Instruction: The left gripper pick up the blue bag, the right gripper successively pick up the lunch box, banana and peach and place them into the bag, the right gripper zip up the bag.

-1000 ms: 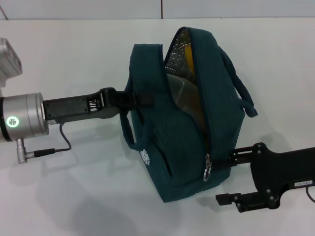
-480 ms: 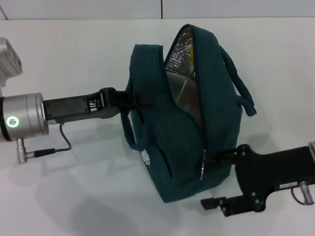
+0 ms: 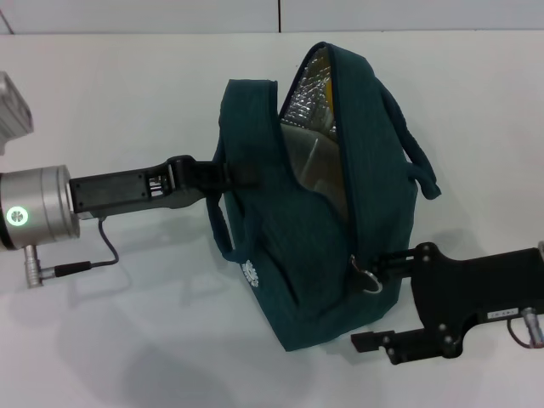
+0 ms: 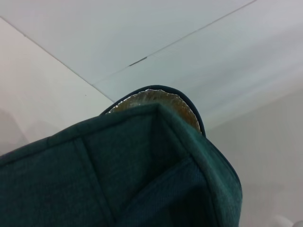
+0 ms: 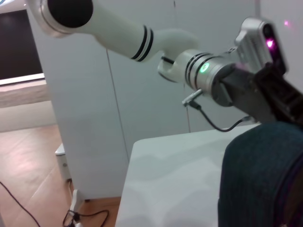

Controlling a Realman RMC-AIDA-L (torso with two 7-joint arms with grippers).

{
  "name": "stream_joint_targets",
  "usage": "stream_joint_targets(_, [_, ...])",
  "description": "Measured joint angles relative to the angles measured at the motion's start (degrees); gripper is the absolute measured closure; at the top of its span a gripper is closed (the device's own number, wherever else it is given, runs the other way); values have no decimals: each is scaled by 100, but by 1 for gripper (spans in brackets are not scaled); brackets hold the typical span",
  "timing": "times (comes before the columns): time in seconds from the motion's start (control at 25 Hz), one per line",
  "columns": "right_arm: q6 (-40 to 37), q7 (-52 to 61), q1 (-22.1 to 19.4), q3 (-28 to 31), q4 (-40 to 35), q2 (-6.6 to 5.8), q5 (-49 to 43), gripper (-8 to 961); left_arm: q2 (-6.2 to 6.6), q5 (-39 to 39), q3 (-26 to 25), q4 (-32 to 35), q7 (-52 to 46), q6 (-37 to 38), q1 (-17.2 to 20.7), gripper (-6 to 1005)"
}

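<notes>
Head view: our left gripper pinches the blue bag upright on the table; right gripper, fingers spread, one at the zipper pull. Wrist views: bag fabric and the room, our left arm too in the right one. We should pinch the pull squarely before dragging.

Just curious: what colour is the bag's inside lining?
Shiny silver foil lining, seen best in the head view.

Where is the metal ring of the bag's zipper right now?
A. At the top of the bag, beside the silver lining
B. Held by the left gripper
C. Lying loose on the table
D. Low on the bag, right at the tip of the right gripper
D: in the head view the zipper ring hangs low on the bag, at the upper finger of the right gripper; the left gripper holds the bag's other side.
</notes>
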Motion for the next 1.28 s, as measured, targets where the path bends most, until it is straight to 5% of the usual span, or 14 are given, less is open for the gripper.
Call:
stream_joint_targets(1.16, [-164,38,-200,540,-72,-29,-18,326,3,-10,-19,0,0,-1,-19,954])
stream_joint_targets(1.28, [-363,9,-199,557,-74,-63,-22,392,3,-10,-24,0,0,-2,-3,954])
